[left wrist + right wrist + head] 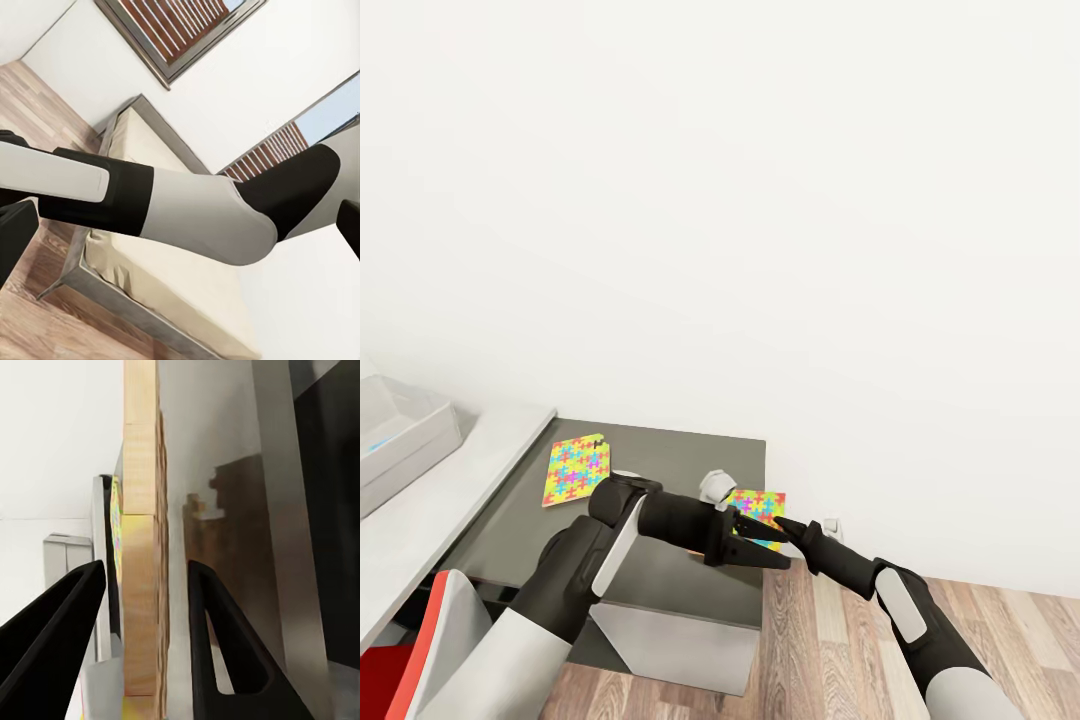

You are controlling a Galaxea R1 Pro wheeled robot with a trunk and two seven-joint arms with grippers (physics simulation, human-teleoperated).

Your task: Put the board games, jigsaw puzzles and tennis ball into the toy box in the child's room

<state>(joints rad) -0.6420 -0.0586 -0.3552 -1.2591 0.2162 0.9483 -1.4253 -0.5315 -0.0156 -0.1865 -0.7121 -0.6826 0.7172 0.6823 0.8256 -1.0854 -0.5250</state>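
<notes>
- Two jigsaw puzzles are still out of the toy box, so on this evidence the task is well short of done.
- One jigsaw puzzle lies flat on the dark grey table top, near its far left corner and untouched by either arm.
- The second jigsaw puzzle sits at the near right edge of the same top, partly hidden behind both grippers.
- The right gripper reaches toward that puzzle's edge; in the right wrist view its two dark fingers stand spread on either side of a thin pale wood-coloured slab seen edge-on, apparently the puzzle itself, with gaps showing on both sides, so nothing is gripped yet.
- The left gripper hovers just over the same puzzle with its fingers apart and nothing between them.
- The left wrist camera looks away from the work, past the robot's own right arm to the bed, where the visible stretch of beige mattress carries no game box.
- The toy box stands on the adjoining light table at the far left; a patch of blue shows inside it, perhaps the blue board game, but most of its inside is cut off by the picture's edge.
- No tennis ball or other board game can be made out here, so their status cannot be judged.
- The next step is probably to close on the near puzzle and carry it across to the box.
</notes>
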